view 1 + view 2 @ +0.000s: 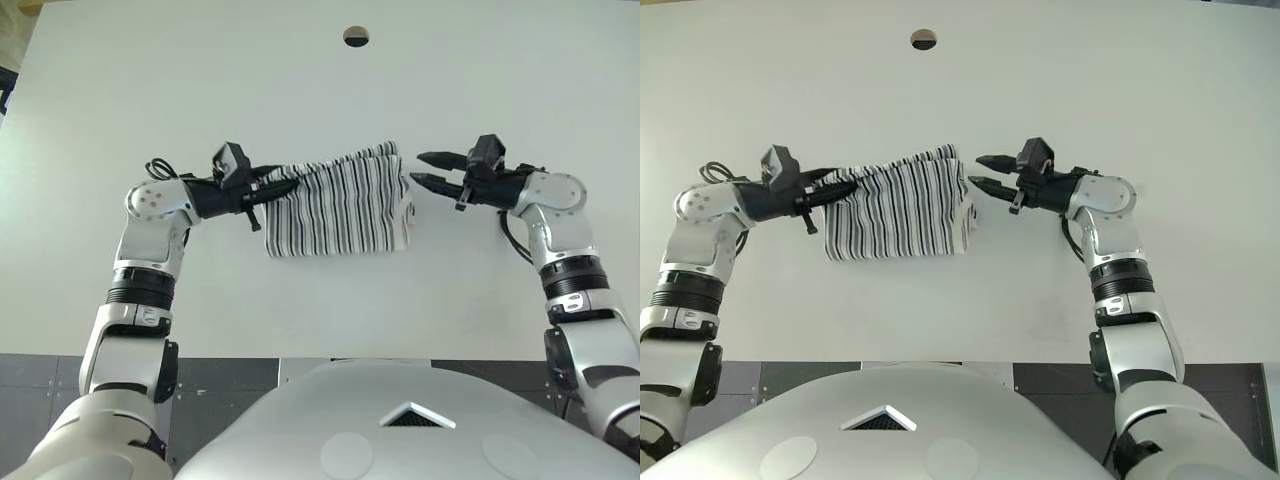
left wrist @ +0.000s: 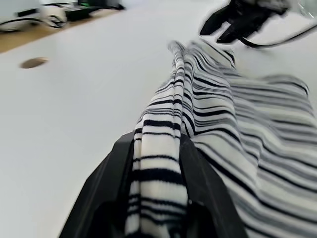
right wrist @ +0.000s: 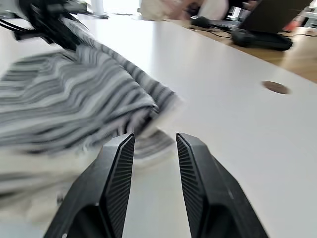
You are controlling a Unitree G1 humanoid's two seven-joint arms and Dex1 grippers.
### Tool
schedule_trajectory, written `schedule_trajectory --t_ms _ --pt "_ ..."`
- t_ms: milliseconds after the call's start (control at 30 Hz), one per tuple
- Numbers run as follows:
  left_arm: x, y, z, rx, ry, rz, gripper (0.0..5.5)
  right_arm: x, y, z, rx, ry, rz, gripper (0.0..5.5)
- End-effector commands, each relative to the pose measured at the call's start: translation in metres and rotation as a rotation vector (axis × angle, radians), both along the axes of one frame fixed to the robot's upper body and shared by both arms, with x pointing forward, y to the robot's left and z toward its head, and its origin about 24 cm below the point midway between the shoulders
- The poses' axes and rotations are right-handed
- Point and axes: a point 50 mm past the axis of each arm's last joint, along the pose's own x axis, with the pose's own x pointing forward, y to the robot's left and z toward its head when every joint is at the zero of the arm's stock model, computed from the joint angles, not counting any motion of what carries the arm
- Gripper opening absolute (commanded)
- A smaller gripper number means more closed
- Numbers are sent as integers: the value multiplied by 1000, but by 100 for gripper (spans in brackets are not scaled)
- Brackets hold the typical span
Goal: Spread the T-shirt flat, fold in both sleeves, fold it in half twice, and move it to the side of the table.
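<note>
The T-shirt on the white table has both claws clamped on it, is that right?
Not both. The left claw is shut on the T-shirt, but the right wrist view shows the right claw open beside it, holding no cloth.

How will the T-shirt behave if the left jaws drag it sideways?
Likely floppy: the T-shirt bunches into a ridge where the left jaws clamp it. Probably light, as that one pinch lifts its edge. On the smooth table it should slide but may trail and unfold; layers splay at the far corner.
</note>
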Motion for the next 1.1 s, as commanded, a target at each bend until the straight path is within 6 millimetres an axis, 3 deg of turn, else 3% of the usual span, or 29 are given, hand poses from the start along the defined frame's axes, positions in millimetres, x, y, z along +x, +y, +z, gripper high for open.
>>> schedule_trajectory --t_ms 33,133,300,533,700,800,867,933,1033,1100 --pt "17 11 16 -124 22 112 93 16 -3 5 -1 -54 -136 157" --pt "22 17 20 -147 41 173 93 20 4 16 39 -164 -158 157" --pt "25 16 20 -119 56 206 93 4 39 33 128 -333 -7 157" --pt "29 20 18 -78 79 240 203 -15 87 43 122 -481 176 160" --pt "33 26 18 -75 82 278 288 -23 138 19 -85 -584 315 160" --pt "46 40 20 -18 38 452 323 -21 163 -5 -238 -558 350 160" --pt "53 67 13 142 13 715 323 -16 166 -22 -384 -552 363 160" --pt "51 87 10 239 -30 890 323 -9 157 -36 -520 -528 350 160" --pt "49 94 14 241 -126 947 323 1 132 -42 -609 -479 301 160" --pt "49 95 20 205 -196 961 323 3 106 -45 -618 -374 275 160"
